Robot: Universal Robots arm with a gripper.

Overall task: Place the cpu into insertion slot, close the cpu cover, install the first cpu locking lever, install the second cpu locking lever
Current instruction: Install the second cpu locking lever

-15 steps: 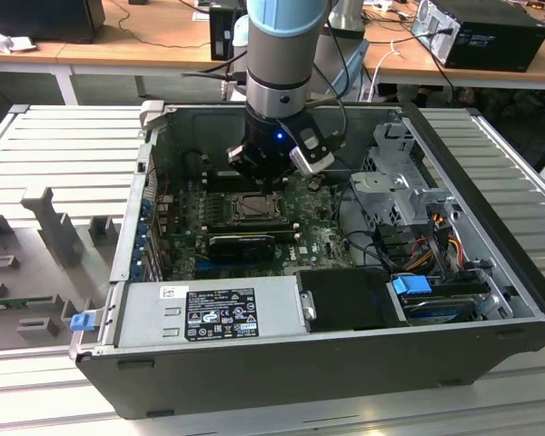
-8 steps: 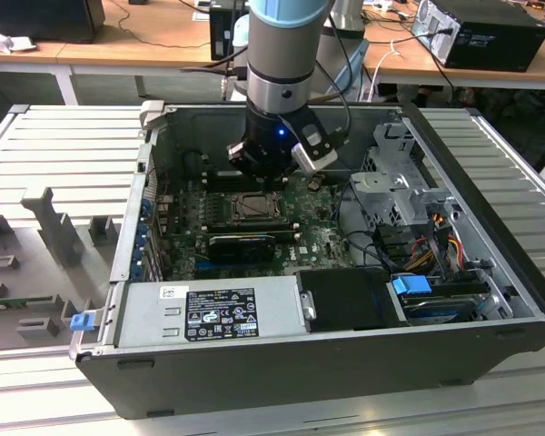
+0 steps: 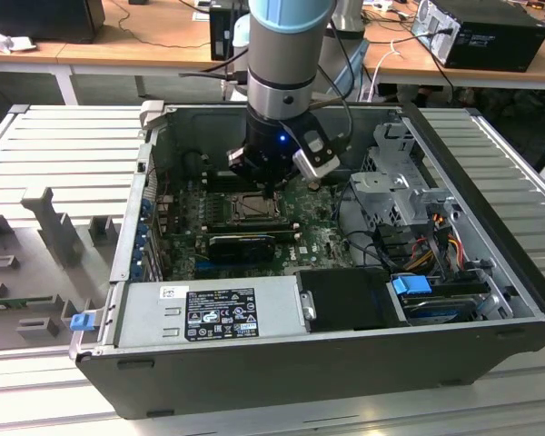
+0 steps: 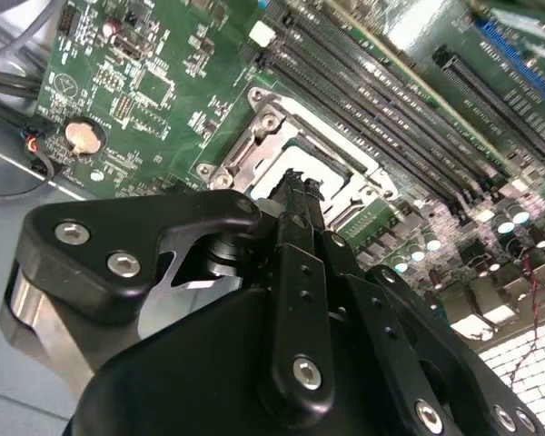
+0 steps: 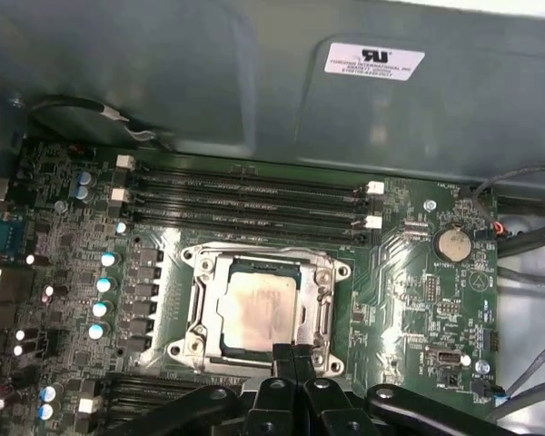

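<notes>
— Claw (image 5: pixel 292 356) first: how far open?

— Closed. In both wrist views the two fingers (image 4: pixel 295 195) are pressed flat together into one narrow black tip, with nothing between them.

— Touching anything?

— The tip sits right at the edge of the cover (image 5: pixel 325 289), on the side nearest the arm in the first wrist view. Whether it actually presses on the metal, I cannot tell.

— And the cpu?

— The cpu (image 5: pixel 259 309) lies flat in the slot (image 5: pixel 220 320), its pale metal face showing through the cover's square cut-out. The cover is down over it.

— Does the other wrist camera agree?

— Yes. In the second wrist view the fingertips point at the cover (image 4: pixel 254 154), and a sliver of the chip (image 4: pixel 274 183) shows just beyond them.

— What lies around the socket?

— Green board (image 5: pixel 418 282). Long black memory slots (image 5: pixel 245 195) run beside the socket, a round coin cell (image 5: pixel 452 242) sits off to one side, and a row of small capacitors (image 5: pixel 102 309) stands on the opposite side.

— From outside?

— In the exterior view the claw (image 3: pixel 271 193) hangs down from the arm (image 3: pixel 286 54) into the open case (image 3: pixel 282 363), directly over the socket (image 3: pixel 252 208) near the middle of the board.
</notes>
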